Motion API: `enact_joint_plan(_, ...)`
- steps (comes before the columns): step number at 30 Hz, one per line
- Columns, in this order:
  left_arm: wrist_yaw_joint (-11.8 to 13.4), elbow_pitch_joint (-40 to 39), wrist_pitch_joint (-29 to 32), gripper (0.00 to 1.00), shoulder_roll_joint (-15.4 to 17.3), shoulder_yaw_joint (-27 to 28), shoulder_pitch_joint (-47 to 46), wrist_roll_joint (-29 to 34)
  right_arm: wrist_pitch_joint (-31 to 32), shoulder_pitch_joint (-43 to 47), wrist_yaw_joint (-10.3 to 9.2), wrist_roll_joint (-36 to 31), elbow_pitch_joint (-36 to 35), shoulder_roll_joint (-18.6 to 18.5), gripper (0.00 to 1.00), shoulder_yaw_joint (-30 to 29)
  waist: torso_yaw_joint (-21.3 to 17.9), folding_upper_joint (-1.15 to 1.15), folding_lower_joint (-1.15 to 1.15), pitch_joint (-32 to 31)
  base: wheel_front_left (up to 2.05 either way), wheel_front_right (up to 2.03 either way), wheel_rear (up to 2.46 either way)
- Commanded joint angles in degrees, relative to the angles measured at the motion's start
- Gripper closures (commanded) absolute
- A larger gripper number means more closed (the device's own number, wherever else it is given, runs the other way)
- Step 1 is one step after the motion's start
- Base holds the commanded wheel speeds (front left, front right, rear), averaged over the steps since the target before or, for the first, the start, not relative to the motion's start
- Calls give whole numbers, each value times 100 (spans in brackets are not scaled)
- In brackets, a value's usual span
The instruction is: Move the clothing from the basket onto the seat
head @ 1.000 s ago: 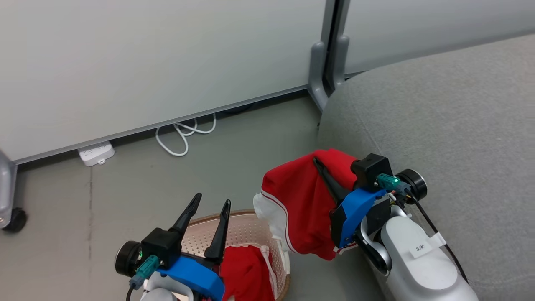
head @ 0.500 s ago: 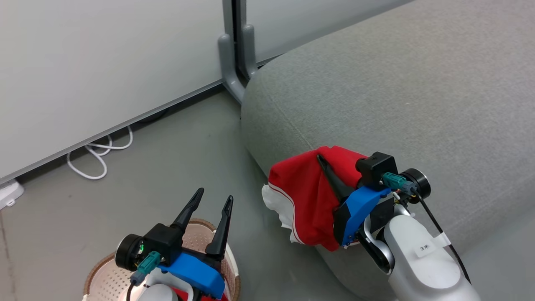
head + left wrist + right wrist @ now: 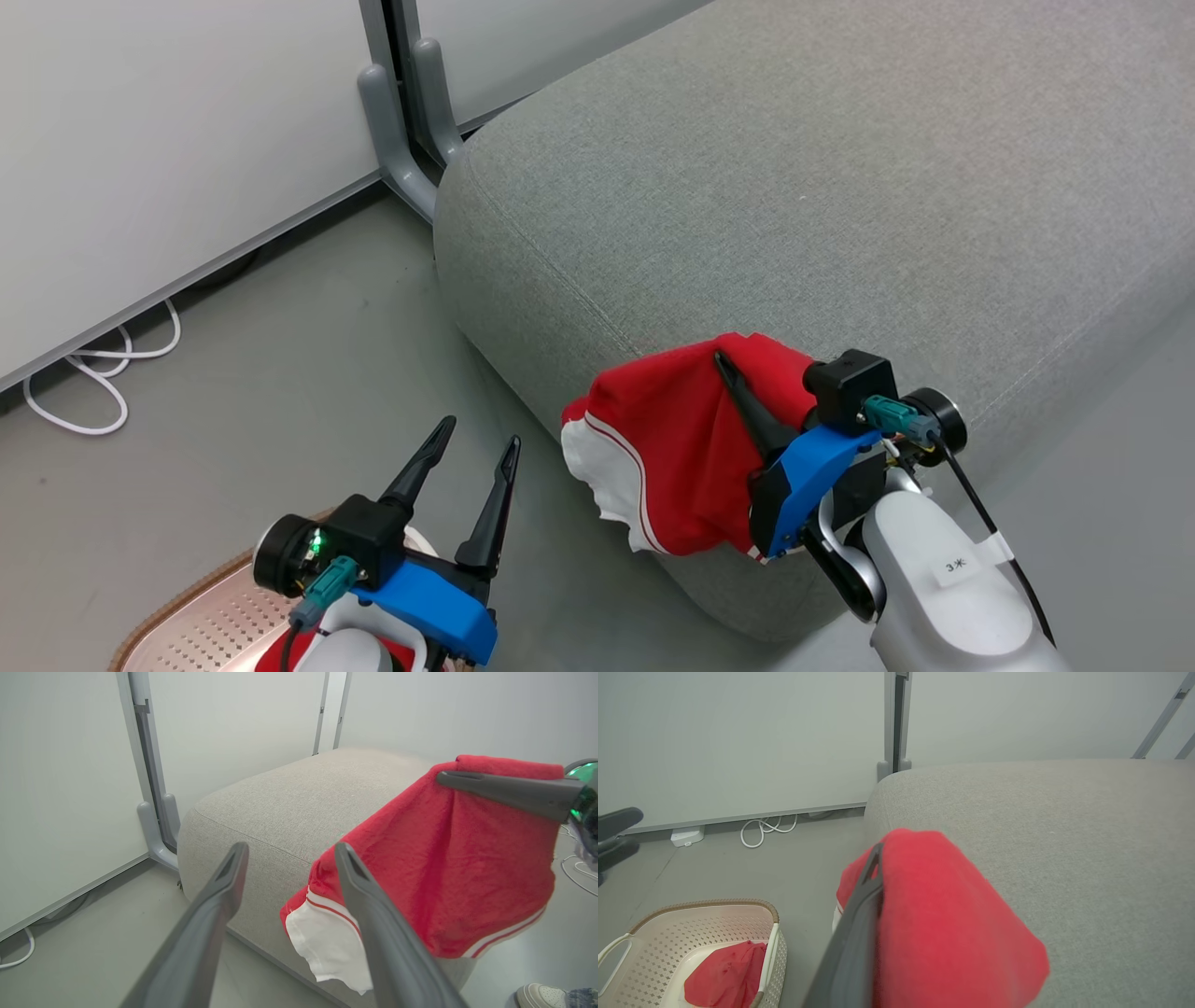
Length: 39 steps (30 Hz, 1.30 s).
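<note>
Clothing point(image 3: 672, 448) in bright red with white trim hung clamped in the right tool point(image 3: 724, 359), at the rounded edge of the grey seat point(image 3: 794, 187). A second red garment point(image 3: 726, 975) lay in the basket point(image 3: 705, 903) on the floor. The left tool point(image 3: 479, 434) hovered near the basket, fingers apart, holding nothing.

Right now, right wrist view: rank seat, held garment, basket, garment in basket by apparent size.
1. seat
2. held garment, but it hangs close to the camera, so its lead over the basket is unsure
3. basket, partly cut off by the frame edge
4. garment in basket
</note>
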Motion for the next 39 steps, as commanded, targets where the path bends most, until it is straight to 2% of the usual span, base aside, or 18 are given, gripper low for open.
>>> enact_joint_plan(1,-10,12,-16,0,47,-16,-107,-33,-34,77,1,-24,-20,-2,100,-26,-8,0,0,15,0,0,0)
enact_joint_plan(13,-10,4,-16,0,86,2,-37,-57,-18,92,1,26,-50,-3,100,-66,-2,0,0,21,0,0,0)
enact_joint_plan(21,-10,-90,-16,0,234,-69,-291,51,133,-669,1,-183,18,-73,100,-373,95,0,0,475,0,0,0)
enact_joint_plan(30,-10,-216,-16,0,639,-516,-1060,85,346,-2119,1,-43,99,-789,100,-1272,540,0,0,1493,0,0,0)
enact_joint_plan(39,-10,-591,-16,0,1082,-964,-1850,132,443,-3140,1,-100,71,-1803,100,-2832,1066,0,0,2630,0,0,0)
